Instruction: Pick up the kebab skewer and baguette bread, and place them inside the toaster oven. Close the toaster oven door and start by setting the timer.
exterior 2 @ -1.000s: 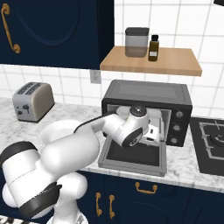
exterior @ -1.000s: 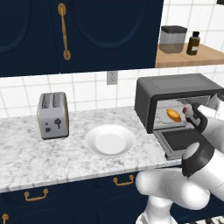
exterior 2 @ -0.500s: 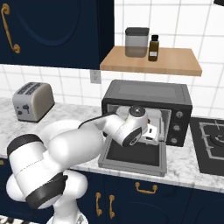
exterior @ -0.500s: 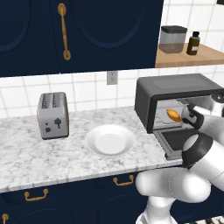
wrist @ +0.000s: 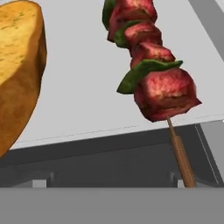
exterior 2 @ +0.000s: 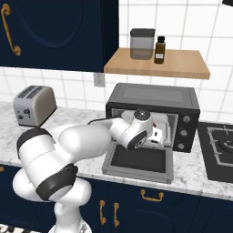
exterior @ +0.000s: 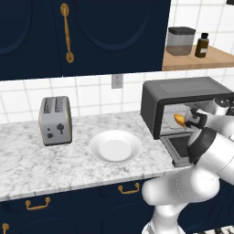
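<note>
The toaster oven (exterior: 183, 91) (exterior 2: 154, 95) stands on the counter with its door (exterior 2: 139, 159) dropped open and lying flat. My gripper (exterior: 192, 120) (exterior 2: 159, 135) is at the oven's mouth, open, holding nothing. In the hand view the golden baguette bread (wrist: 17, 65) lies at the left on the light oven tray (wrist: 83, 92). The kebab skewer (wrist: 153, 65), red meat with green pieces, lies to its right, with its wooden stick end reaching past the tray's front edge. From the left base view the baguette (exterior: 179, 119) shows inside the oven, just beyond the hand.
A white plate (exterior: 115, 146) and a silver toaster (exterior: 55, 120) sit on the marble counter to the oven's left. The oven knobs (exterior 2: 184, 132) are on its right side. A wooden shelf (exterior 2: 157, 63) with a canister and a bottle hangs above; a stove (exterior 2: 220, 145) lies to the right.
The hand stays at the oven's mouth while the arm's elbow has risen a little. The baguette and the skewer have not moved.
</note>
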Motion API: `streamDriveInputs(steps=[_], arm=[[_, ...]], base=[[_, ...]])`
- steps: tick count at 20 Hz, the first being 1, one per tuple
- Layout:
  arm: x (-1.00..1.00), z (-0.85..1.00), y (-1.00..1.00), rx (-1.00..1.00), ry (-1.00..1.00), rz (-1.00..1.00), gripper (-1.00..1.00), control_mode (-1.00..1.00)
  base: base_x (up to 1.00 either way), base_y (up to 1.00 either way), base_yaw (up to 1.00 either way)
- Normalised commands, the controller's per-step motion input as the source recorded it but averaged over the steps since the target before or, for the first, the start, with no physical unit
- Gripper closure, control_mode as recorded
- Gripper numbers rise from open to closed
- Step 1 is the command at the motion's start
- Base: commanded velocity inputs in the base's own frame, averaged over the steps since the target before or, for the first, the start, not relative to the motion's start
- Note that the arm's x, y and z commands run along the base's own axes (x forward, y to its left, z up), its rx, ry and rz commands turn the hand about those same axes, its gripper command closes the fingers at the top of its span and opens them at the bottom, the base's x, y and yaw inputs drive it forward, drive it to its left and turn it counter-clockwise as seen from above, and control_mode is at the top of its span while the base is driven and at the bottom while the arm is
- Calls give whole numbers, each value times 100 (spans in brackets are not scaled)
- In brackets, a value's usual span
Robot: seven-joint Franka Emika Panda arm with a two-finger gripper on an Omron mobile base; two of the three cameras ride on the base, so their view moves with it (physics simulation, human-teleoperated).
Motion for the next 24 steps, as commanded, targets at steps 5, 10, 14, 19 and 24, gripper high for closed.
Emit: streamDriveInputs(steps=[5,10,14,19,24], arm=[[18,0,0,1,0,0,-100,-100],[15,-5,0,0,0,0,-100,-100],[16,-3,0,2,-6,-4,-100,-100],[14,-2,0,2,-6,-7,-100,-100],[27,0,0,0,-1,-7,-100,-100]], base=[[0,0,0],[0,0,0],[0,0,0],[0,0,0],[0,0,0]])
